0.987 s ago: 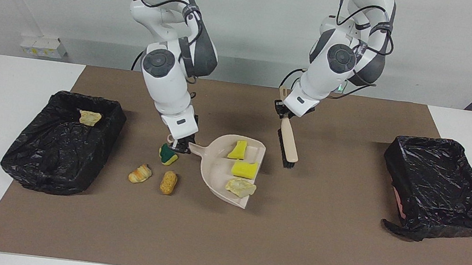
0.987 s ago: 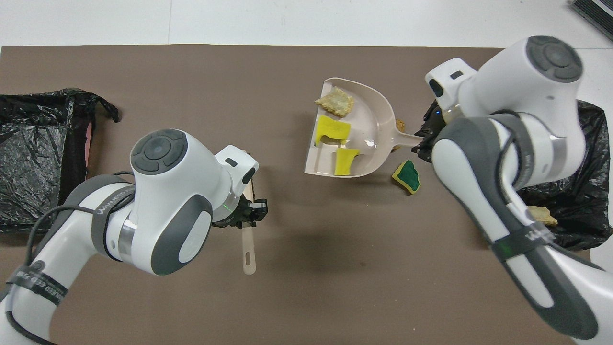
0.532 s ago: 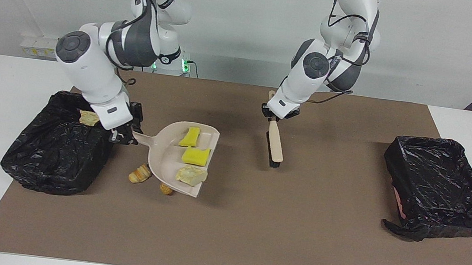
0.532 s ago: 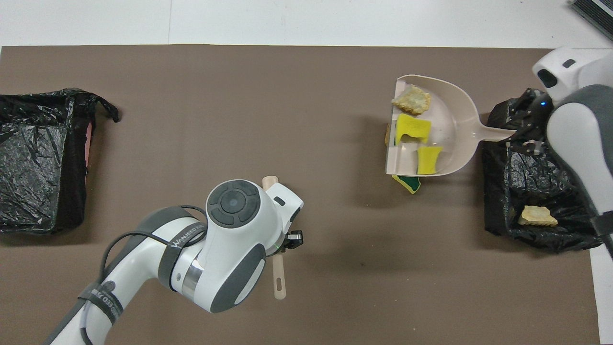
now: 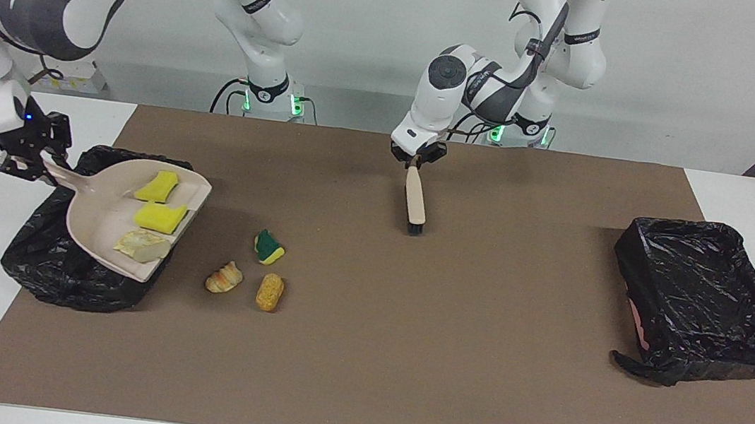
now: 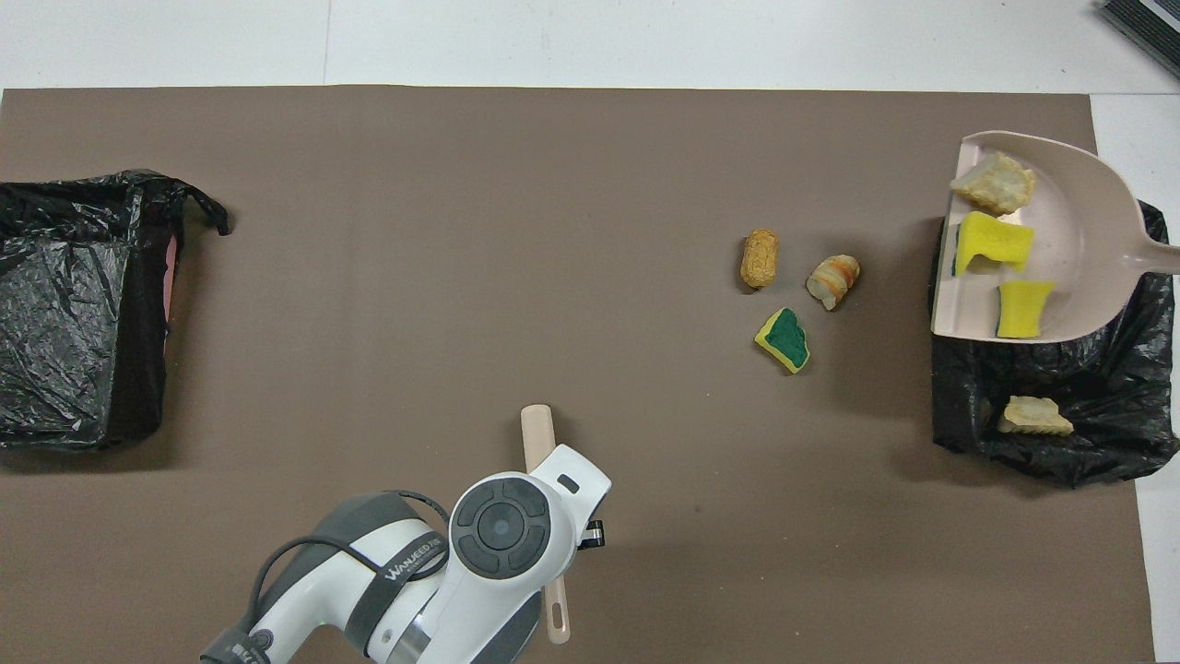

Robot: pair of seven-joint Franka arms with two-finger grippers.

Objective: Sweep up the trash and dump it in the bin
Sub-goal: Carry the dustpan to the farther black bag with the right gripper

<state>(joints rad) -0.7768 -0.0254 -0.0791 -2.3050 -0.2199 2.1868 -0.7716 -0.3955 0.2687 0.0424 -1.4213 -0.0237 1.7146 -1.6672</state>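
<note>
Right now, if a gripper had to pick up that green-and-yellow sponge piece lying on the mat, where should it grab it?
Probably straight down from above, pinching the green-and-yellow sponge piece across its narrow width. It lies free on the mat, and the croissant-like piece and bread roll lie apart from it.

Bright even overhead light, soft short shadows, mild sheen on bin liners (image 5: 706, 292), sharp

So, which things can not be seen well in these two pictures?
- Right gripper: outside the overhead view; only the dustpan handle reaches that edge.
- Left gripper: in the overhead view its own arm covers it; only the brush ends show.
- Bin: in the facing view the dustpan hides its inside.
- Other bin: cut by the overhead edge.
</note>
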